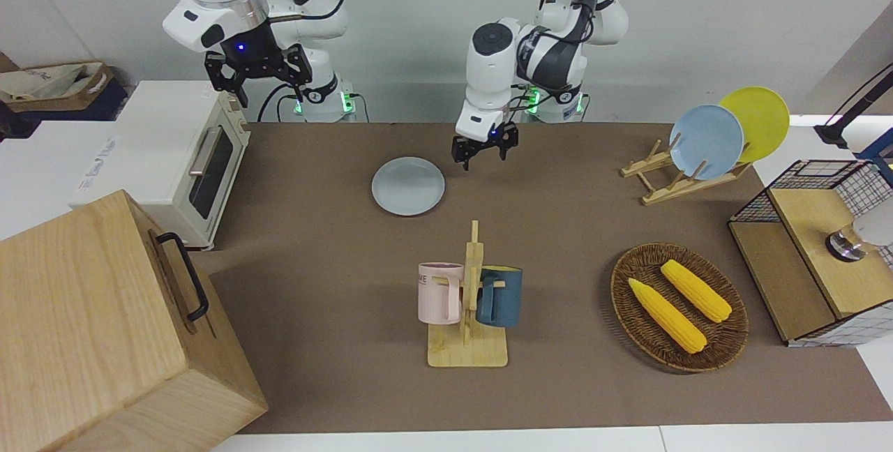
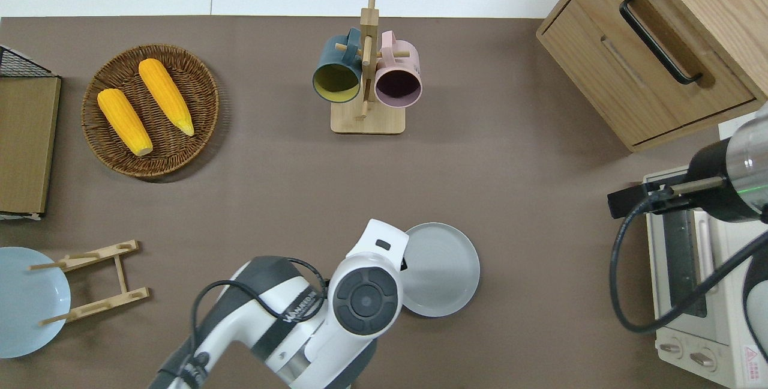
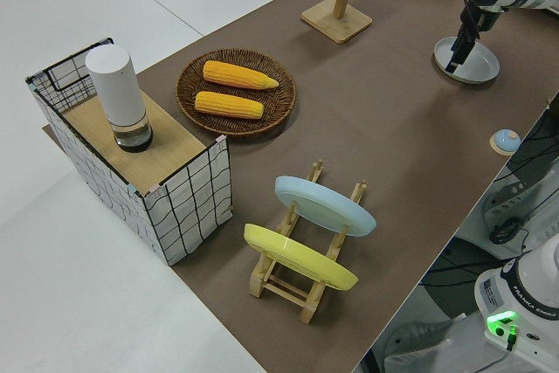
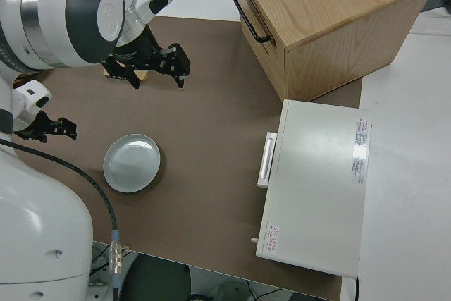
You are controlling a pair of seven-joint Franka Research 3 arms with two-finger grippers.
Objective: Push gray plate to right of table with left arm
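Round pale gray plate (image 1: 408, 186) sits flat on the matte brown table (image 1: 335, 250), rim up, near the robots' edge and nearer the robots than the wooden mug rack (image 1: 470, 312) holding a pink and a dark teal mug. Round, so no long axis or heading to speak of; opening faces straight up

Left arm's black two-finger gripper (image 1: 485, 148) hangs in the air with nothing in it, fingers spread apart, clear of the plate. Overhead it's at the plate's edge on the side toward the left arm's end of the table, the wrist housing (image 2: 367, 293) covering that bit of rim. Nothing touches the plate now

My read: plate lies about midway along the table, well short of the white toaster oven (image 1: 183, 159) and the large wooden drawer box (image 1: 104, 326) at the right arm's end. So either the push counts as done and the arm is off it, or more travel is needed and the fingers would have to drop to rim height on the same side. Can't tell which from here

Right arm parked, its gripper (image 1: 257, 72) looks open
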